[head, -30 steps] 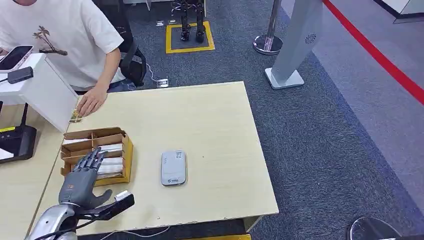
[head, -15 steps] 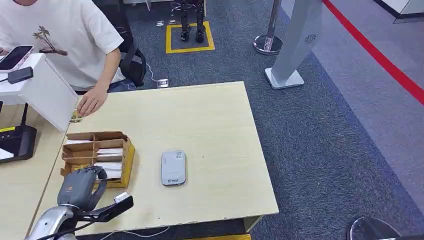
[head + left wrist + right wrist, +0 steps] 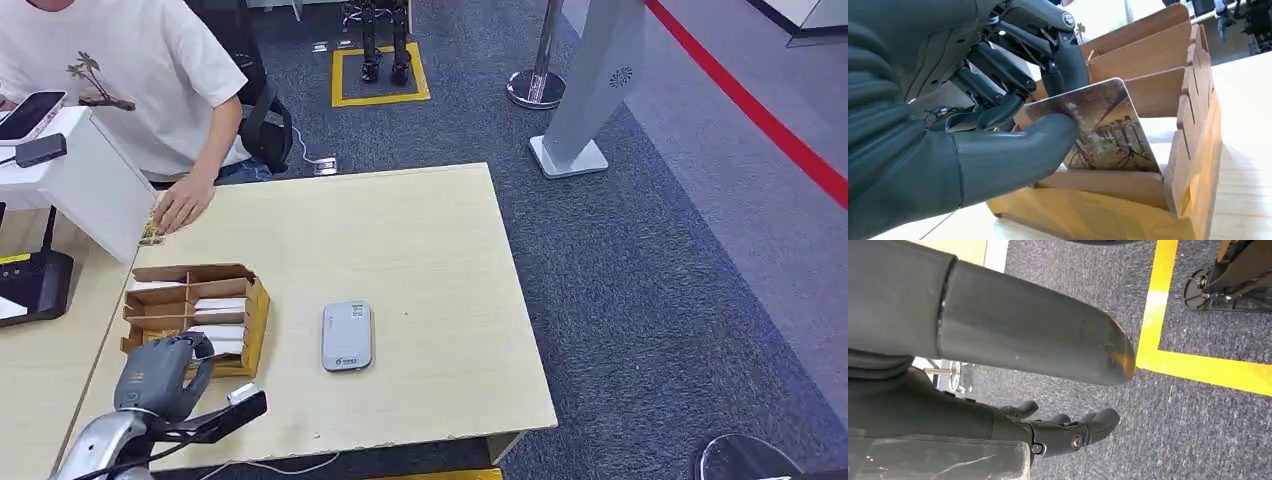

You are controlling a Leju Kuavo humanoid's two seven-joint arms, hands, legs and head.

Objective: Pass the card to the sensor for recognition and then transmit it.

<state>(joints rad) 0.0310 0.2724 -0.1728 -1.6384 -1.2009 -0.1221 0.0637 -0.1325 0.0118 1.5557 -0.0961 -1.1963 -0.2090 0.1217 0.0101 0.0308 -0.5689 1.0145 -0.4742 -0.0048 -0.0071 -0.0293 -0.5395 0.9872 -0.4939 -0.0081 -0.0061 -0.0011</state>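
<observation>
Grey carpet (image 3: 640,300) lies all around you, with a red belt strung above it and a yellow square (image 3: 380,95) marked on it. Your pale wooden counter (image 3: 420,250) stands in the middle. A person in a white shirt (image 3: 130,70) sits at the far left corner, one hand (image 3: 180,208) flat on the wood. Near your left edge sits a brown card box (image 3: 200,305) with dividers and white cards inside. A small grey sensor (image 3: 347,336) lies just beside the box, a little apart from it. Your left robot hand (image 3: 158,375) is at the near end of the box, thumb and fingers pinching a picture card (image 3: 1103,130) that is tilted up out of its slot. Your right robot hand (image 3: 1068,432) hangs over the carpet, wide open, holding nothing.
</observation>
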